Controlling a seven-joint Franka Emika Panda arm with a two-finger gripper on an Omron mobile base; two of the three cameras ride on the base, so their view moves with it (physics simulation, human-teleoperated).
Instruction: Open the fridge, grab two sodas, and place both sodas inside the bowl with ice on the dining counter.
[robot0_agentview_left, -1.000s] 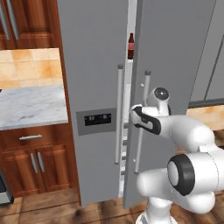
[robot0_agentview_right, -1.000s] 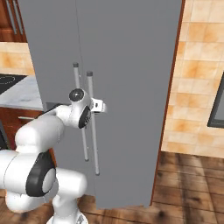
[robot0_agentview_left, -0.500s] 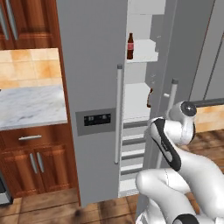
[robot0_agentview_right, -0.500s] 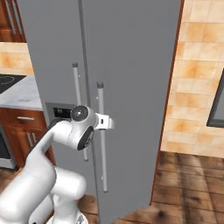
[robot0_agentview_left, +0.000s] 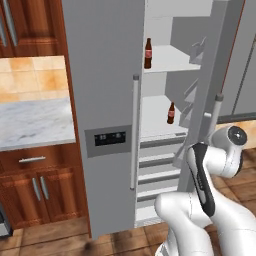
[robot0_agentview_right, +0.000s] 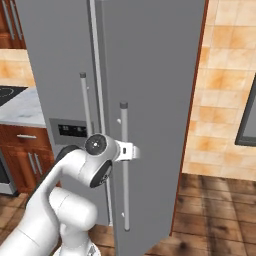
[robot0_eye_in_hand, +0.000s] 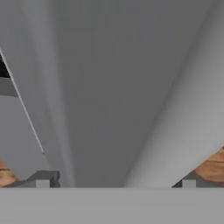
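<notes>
Fridge (robot0_agentview_left: 105, 100) door has swung wider; end effector (robot0_eye_in_hand: 116, 181), fingers spread wide, straddles its handle (robot0_agentview_right: 124, 165).

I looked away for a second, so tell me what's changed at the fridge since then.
The fridge's right door has swung much wider, exposing both sodas on their shelves. The gripper has spread its fingers and released the door handle. The left door stayed shut and the sodas haven't moved.

Soda (robot0_agentview_left: 148, 53) labels seemingly unreadable.
</notes>
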